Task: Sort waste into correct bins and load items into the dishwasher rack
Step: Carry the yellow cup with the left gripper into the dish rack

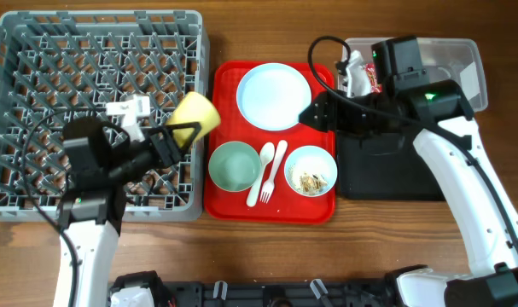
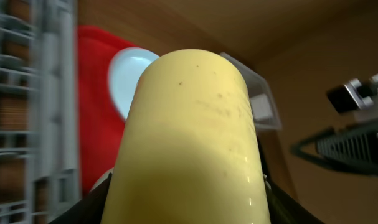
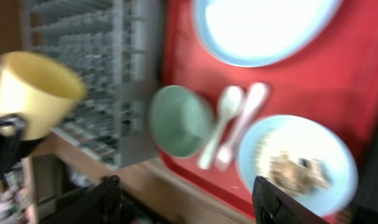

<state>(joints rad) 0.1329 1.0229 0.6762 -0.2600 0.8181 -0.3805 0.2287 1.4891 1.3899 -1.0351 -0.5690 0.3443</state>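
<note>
My left gripper [image 1: 180, 136] is shut on the yellow cup [image 1: 197, 113], holding it above the right edge of the grey dishwasher rack [image 1: 37, 51]; the cup fills the left wrist view [image 2: 192, 137]. My right gripper [image 1: 308, 114] is open and empty above the right side of the red tray. On the tray lie the pale blue plate [image 1: 274, 95], an empty green bowl [image 1: 234, 165], the white fork and spoon [image 1: 268, 173], and a bowl holding food scraps [image 1: 311, 170]. The clear tub [image 1: 468, 60] holds the red wrapper [image 1: 375, 78] and white paper [image 1: 354, 75]. The black tray [image 1: 387, 166] lies below it.
The red serving tray [image 1: 220, 200] sits between the rack and the bins. In the right wrist view the green bowl [image 3: 179, 121], fork and spoon [image 3: 232, 124], scraps bowl [image 3: 297, 163], plate [image 3: 263, 28] and cup [image 3: 33, 90] show, blurred.
</note>
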